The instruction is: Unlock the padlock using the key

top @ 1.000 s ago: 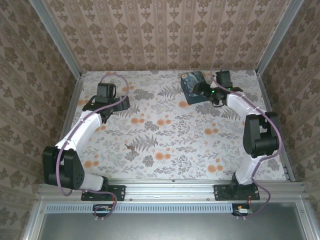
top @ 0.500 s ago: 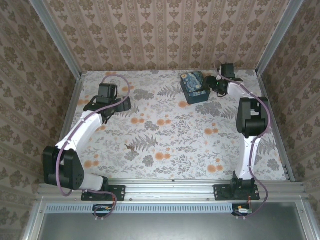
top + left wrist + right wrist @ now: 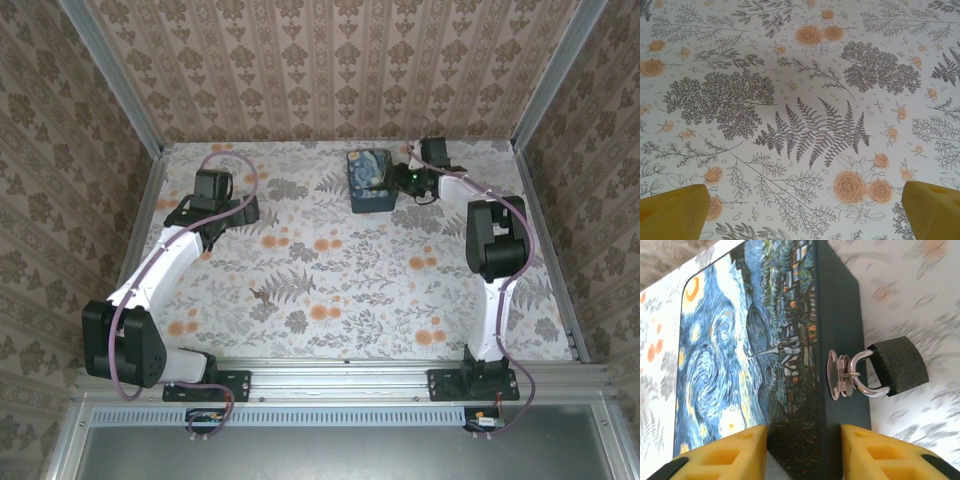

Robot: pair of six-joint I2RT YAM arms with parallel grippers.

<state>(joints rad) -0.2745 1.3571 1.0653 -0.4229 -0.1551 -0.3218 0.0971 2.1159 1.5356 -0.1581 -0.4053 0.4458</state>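
A dark box [image 3: 755, 340] printed with a swirling blue night sky lies at the back of the table, also in the top view [image 3: 370, 182]. A black padlock [image 3: 900, 365] hangs by its silver shackle from the metal hasp [image 3: 837, 375] on the box's side. My right gripper [image 3: 804, 450] straddles the box's near end, both yellow fingers [image 3: 735, 452] pressed against it. From above, this gripper [image 3: 402, 180] sits at the box's right side. My left gripper [image 3: 805, 210] hovers open over bare flowered cloth, far left of the box [image 3: 222, 215]. The key seems to be the small brown thing on the cloth left of centre in the top view.
Patterned walls close in the table [image 3: 330, 270] at the back and both sides, with metal posts in the corners. The box lies close to the back wall. The right arm's elbow [image 3: 490, 240] rises over the right half.
The right gripper's jaws have narrowed from wide open onto the box. The box has slid left and turned square to the table. The left arm has barely moved.
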